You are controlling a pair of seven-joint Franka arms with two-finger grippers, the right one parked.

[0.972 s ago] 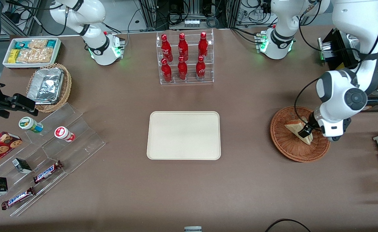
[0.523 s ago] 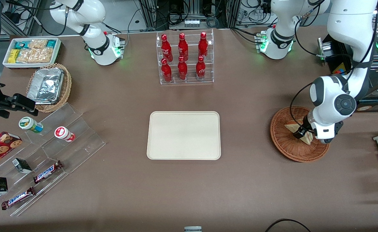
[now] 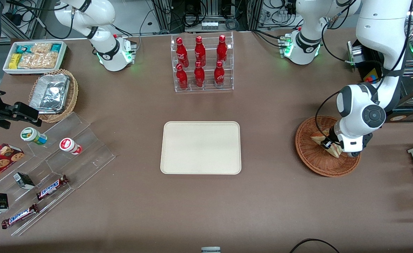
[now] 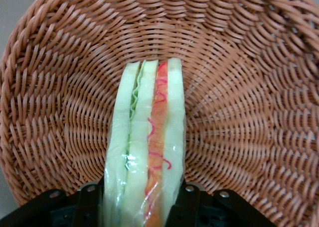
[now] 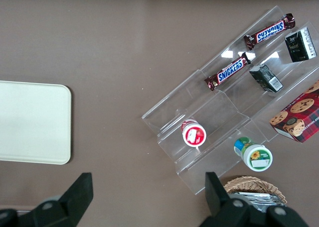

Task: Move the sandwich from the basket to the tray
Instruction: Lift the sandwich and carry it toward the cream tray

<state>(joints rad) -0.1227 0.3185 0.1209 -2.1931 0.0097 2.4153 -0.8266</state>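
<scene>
Presently, front view: left arm's gripper (image 3: pixel 329 145) down in the round reddish-brown wicker basket (image 3: pixel 312 158), on the pale triangular sandwich (image 3: pixel 319 139); flat cream rectangular tray (image 3: pixel 201 147) well apart toward the parked arm.

Left wrist view: black fingers (image 4: pixel 188 202) pinch the sandwich (image 4: pixel 147 142) from both sides, basket (image 4: pixel 249 112) weave beneath.

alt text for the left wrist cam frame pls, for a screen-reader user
The gripper has a finger on each side of the sandwich, a wrapped wedge standing on edge with green, orange and red filling between pale bread. The reddish-brown woven basket surrounds it.
</scene>
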